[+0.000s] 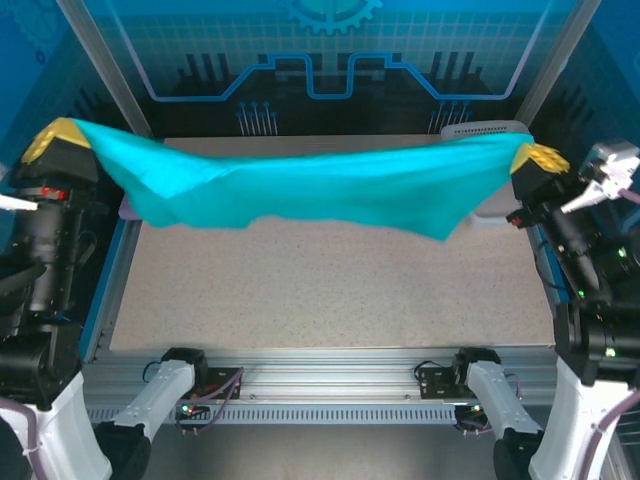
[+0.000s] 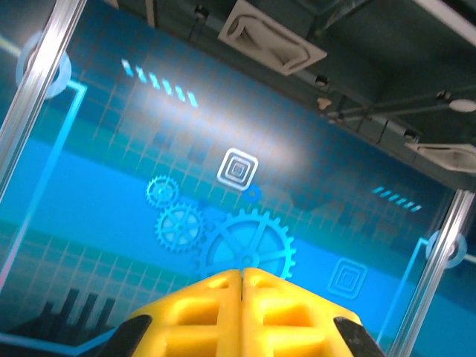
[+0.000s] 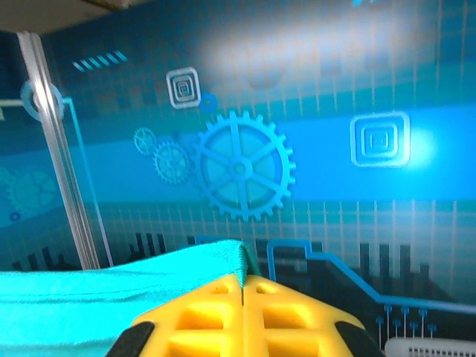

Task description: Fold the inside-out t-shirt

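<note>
Teal cloth, thin and limp: the shirt [image 1: 320,190] hung in the air above the table [image 1: 330,290]. Seen from overhead it was strung from about 10 o'clock to about 2 o'clock and was clear of the surface along its whole length. It sagged through the middle, and a loose corner drooped lowest near the right end, toward 3 o'clock.

Handling, as judged: light, soft and with no stiffness of its own. It would drape and crease wherever it went unsupported, and would likely drag and bunch if pulled across the table. It did not look fragile. The best hold appeared to be a pinch at an edge or corner, with the two holds well apart to keep the cloth taut. A hold at mid-cloth would only gather it.

Left gripper [image 1: 68,133]: raised at the 10 o'clock corner and clamped on the shirt's left end. In its wrist view the yellow fingers [image 2: 290,312] met with no gap.

Right gripper [image 1: 532,155]: raised at 2 o'clock and closed on the right end. In its wrist view a folded edge of cloth emerged from the seam between the fingers at 12 o'clock and ran off toward 9 o'clock.

Pose: both arms rose from their bases at 6 o'clock and leaned outward, with the wrists high and at roughly equal height.
</note>
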Available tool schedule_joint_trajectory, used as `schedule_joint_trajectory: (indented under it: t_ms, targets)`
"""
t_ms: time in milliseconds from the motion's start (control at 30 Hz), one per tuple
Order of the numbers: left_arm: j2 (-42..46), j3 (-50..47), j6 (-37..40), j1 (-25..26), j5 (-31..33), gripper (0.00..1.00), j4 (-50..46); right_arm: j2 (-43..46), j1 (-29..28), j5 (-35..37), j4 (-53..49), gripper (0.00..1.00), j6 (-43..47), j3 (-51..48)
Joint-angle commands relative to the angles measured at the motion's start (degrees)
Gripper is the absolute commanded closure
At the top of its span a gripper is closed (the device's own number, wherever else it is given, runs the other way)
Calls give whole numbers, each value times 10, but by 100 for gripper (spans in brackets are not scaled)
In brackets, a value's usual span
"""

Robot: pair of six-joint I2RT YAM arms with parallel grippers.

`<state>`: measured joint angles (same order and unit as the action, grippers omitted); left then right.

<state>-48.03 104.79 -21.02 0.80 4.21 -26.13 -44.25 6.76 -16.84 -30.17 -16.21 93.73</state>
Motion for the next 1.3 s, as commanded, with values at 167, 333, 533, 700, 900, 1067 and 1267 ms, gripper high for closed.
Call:
schedule_joint_trajectory:
  t_ms: [167,333,533,700,900,1067,1267]
  targets:
    - [-114,-11,34,-5,36,100,32,-53,-7,19,-2,100,17,-8]
    - [-224,-81,41,-5,35,100,100,-127,-13,33,80,100,20,-100]
    - [-407,-157,29,-5,34,100,223,-327,-47,72,204,100,29,-155]
    - [-696,8,13,-4,12,91,199,-648,-68,105,217,94,8,9]
    - [-896,257,-6,2,-30,53,56,-868,-77,127,70,60,13,238]
    - [-779,117,-33,2,-36,44,79,-773,-98,138,70,58,45,125]
    - [-497,-335,-183,7,-110,42,287,-619,-151,102,52,54,24,-122]
